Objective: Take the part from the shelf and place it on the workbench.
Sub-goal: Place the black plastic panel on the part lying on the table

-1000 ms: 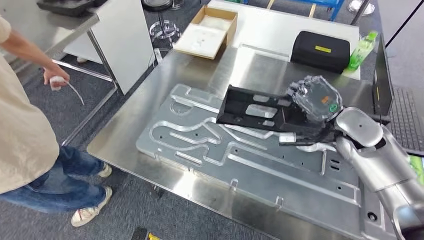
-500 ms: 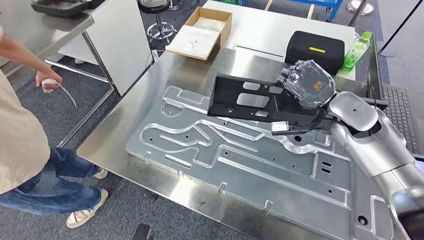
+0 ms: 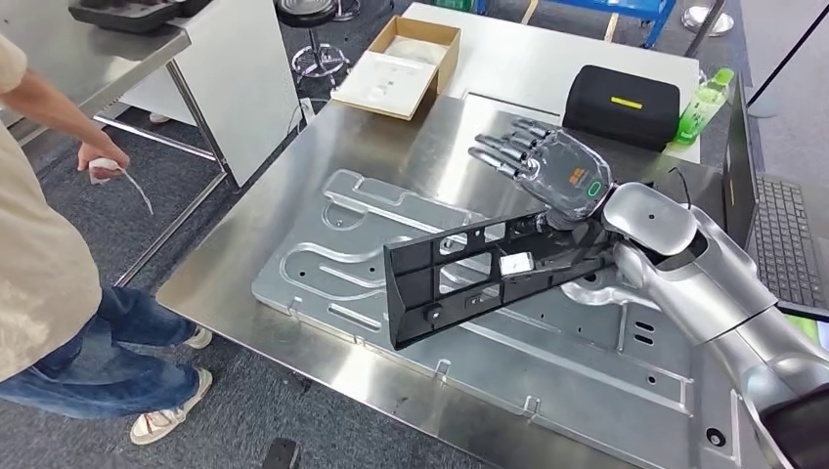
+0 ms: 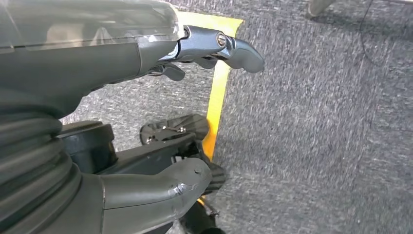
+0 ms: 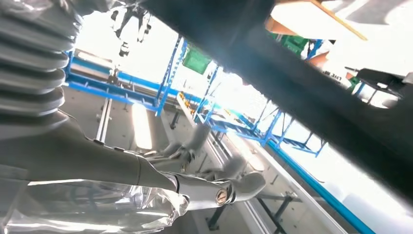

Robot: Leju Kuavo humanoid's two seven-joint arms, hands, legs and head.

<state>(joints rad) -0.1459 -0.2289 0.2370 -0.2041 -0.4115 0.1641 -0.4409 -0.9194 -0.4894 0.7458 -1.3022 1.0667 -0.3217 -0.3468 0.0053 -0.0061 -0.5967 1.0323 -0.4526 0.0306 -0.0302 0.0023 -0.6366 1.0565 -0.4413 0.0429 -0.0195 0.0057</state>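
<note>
The part is a long black ribbed plastic panel. It stands tilted on its long edge on the silver contoured plate that covers the steel workbench. Its far end leans near my right wrist. My right hand hovers just above and behind that end, fingers stretched out and apart, holding nothing. In the right wrist view the black part crosses close in front of the spread fingers. My left hand hangs over grey carpet with its fingers apart and nothing in them.
A person stands at the left of the bench, holding a small white object. Beyond the bench are an open cardboard box, a black case and a green bottle. A keyboard lies at the right edge.
The part went from lying flat in my right hand's grip to standing on edge on the plate. My right hand let go and its fingers spread. The view also shifted slightly.
</note>
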